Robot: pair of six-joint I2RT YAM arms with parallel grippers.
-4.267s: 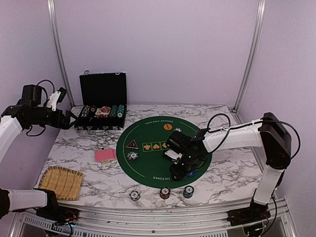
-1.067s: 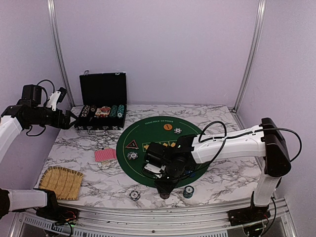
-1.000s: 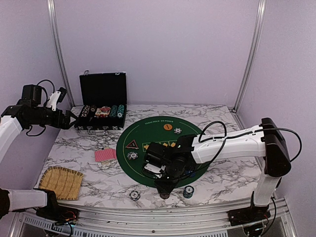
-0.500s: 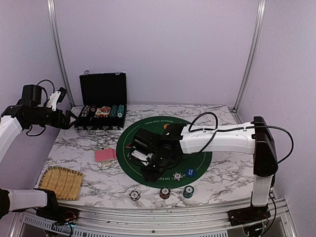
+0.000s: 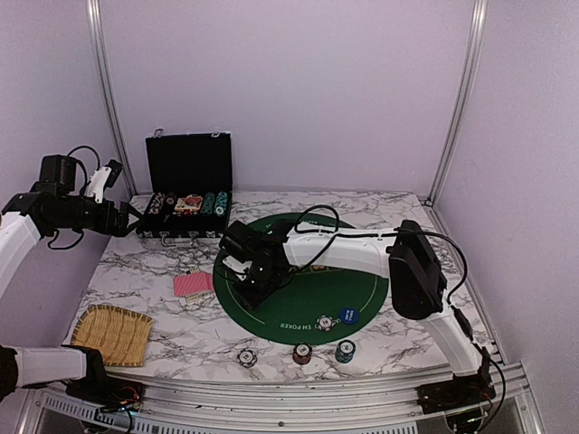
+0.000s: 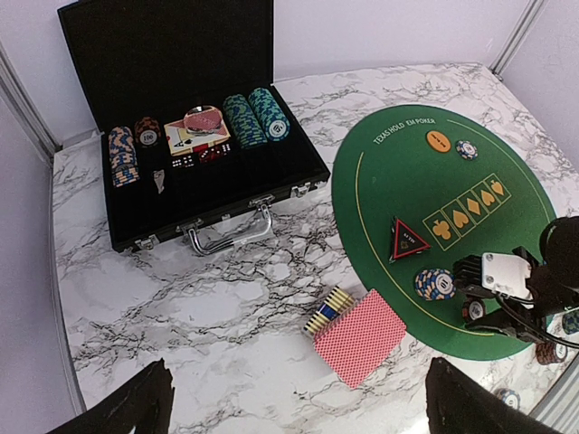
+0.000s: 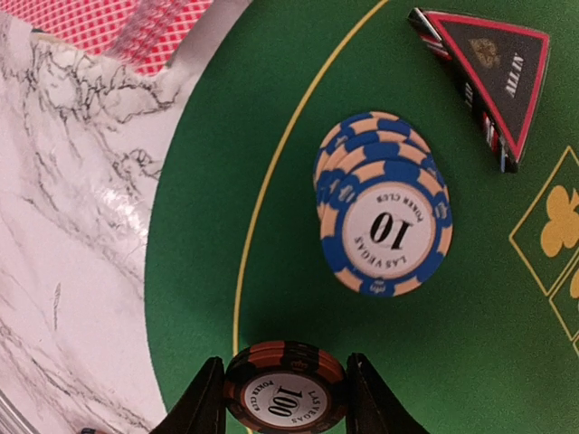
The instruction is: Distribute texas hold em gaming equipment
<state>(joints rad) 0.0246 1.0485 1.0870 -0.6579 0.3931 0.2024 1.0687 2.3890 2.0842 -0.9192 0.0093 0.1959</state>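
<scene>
The red-and-black 100 chip (image 7: 285, 391) is pinched flat, face up, between the two fingers of the right gripper (image 7: 283, 402). That claw is clamped on its rim from both sides. It sits over the left part of the green poker mat (image 7: 271, 226), right by the mat's yellow ring line; whether it touches the felt can't be told.

Just further in on the mat sits a slightly fanned stack of blue-and-cream 10 chips (image 7: 384, 212), apart from the held one. Past the stack, the dark triangular ALL IN button (image 7: 493, 72) lies flat on the mat.

Off the mat's left rim, on the marble table (image 6: 226, 298), the red-backed cards (image 6: 360, 336) lie in a pile. A short roll of striped chips (image 6: 327, 310) touches the pile's far corner.

At the mat's far side, the orange round button (image 6: 438, 141) has a single chip (image 6: 467, 149) just beside it. The blue round button (image 5: 348, 316) is on the mat's near right part. Three small stacks of chips (image 5: 302, 353) are lined up on the marble just off the mat's near rim.

Beyond the mat's far-left rim, the black chip case (image 6: 181, 117) stands lid up with rows of chips inside. The woven straw mat (image 5: 112, 334) lies well off to the poker mat's near left.

The left gripper (image 6: 303, 411) hovers up by the case, well left of the poker mat. Its fingers are spread wide and hold nothing.
</scene>
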